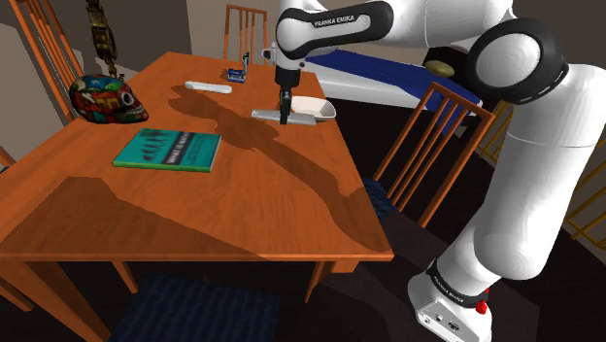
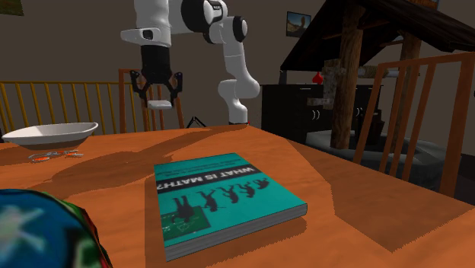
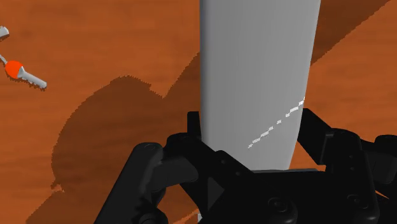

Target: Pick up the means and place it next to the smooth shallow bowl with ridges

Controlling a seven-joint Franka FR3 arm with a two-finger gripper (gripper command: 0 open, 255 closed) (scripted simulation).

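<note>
While the black two-finger gripper hung above the far right part of the orange-brown wooden table, it was clamped on a flat, plain grey oblong slab, the task's thing. In the wrist view the fingers pressed against the two long edges of the slab, which ran away from the hand over the table, with the gripper closed only as far as the slab's width allowed. From the second exterior view the gripper stood clear of the table, and a pale end of the slab showed between the fingertips, so the slab was off the surface. A shallow white bowl sat just beyond the slab in the shoulder view; whether the two touched could not be told there. In the second exterior view the bowl lay low on that view's left, below the gripper's height, with a small bunch of grey keys with an orange tag just in front of it. Nearer the middle of the table lay a teal book titled WHAT IS MATH?, and a multicoloured painted skull rested at the shoulder view's far left. A white bar-shaped object and a small blue item lay at the far edge.
</note>
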